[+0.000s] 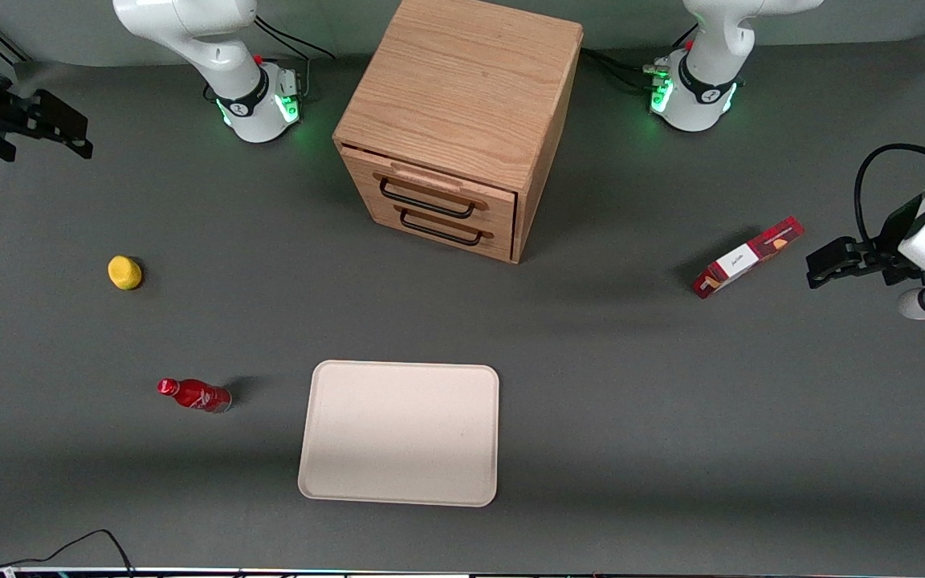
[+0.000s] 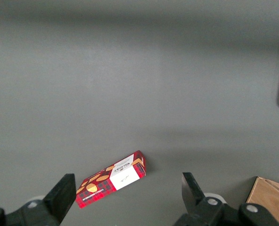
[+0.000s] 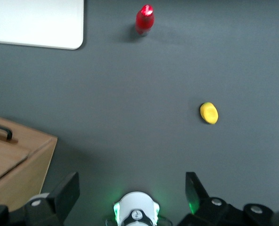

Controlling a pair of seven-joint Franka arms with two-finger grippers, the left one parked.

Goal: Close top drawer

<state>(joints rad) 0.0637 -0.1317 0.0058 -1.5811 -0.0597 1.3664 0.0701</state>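
Top drawer (image 1: 438, 186) sits in the upper slot of the oak cabinet (image 1: 462, 88), which stands on the grey worktop (image 1: 631, 401) between the two arm bases. Its flat front carries a black wire handle (image 1: 426, 202) and appears slightly proud of the cabinet face, with a thin dark gap along its upper edge, so it is not fully pushed in. Directly under it is the lower drawer (image 1: 446, 233) with its own black handle. The cabinet's front faces the camera at a slight angle. A beige tray (image 1: 400, 433) lies flat on the worktop nearer the camera than the cabinet. A red bottle (image 1: 193, 395) stands upright beside the tray, toward the working arm's end, and a yellow lemon (image 1: 124, 272) rests farther from the camera than the bottle. A red-and-white box (image 1: 747, 257) lies toward the parked arm's end. The claw (image 1: 49, 128) hangs high at the working arm's end of the worktop, well apart from the cabinet and touching nothing; in the right wrist view its fingers (image 3: 66, 193) are spread wide, released and empty.
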